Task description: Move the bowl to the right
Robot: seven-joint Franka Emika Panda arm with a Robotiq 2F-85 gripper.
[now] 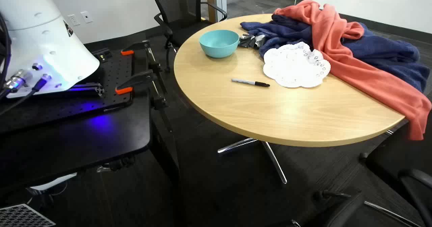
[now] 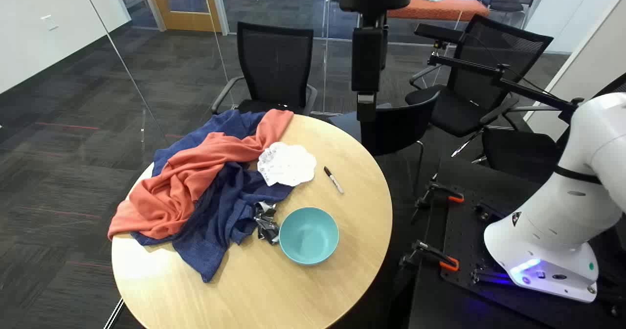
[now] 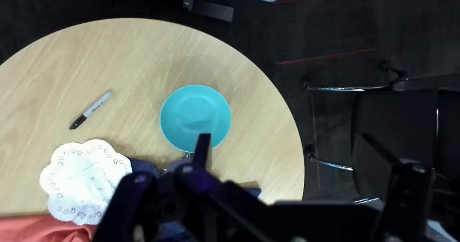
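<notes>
The teal bowl (image 1: 219, 44) sits upright on the round wooden table, and it also shows in an exterior view (image 2: 309, 236) and in the wrist view (image 3: 194, 114). It looks empty. My gripper (image 3: 284, 136) is open with its two fingers wide apart and nothing between them. In the wrist view the left finger overlaps the bowl's lower rim, but the gripper is well above the table. In an exterior view the gripper (image 2: 367, 106) hangs high, seen side-on. It is out of view in the exterior view that shows the robot base close up.
A black-and-white marker (image 1: 250, 82), a white scalloped doily (image 1: 295, 66) and dark crumpled packaging (image 1: 251, 40) lie on the table (image 1: 243, 115). The packaging is right beside the bowl. Navy cloth (image 2: 230, 202) and coral cloth (image 2: 181, 182) are heaped there too. Chairs surround the table.
</notes>
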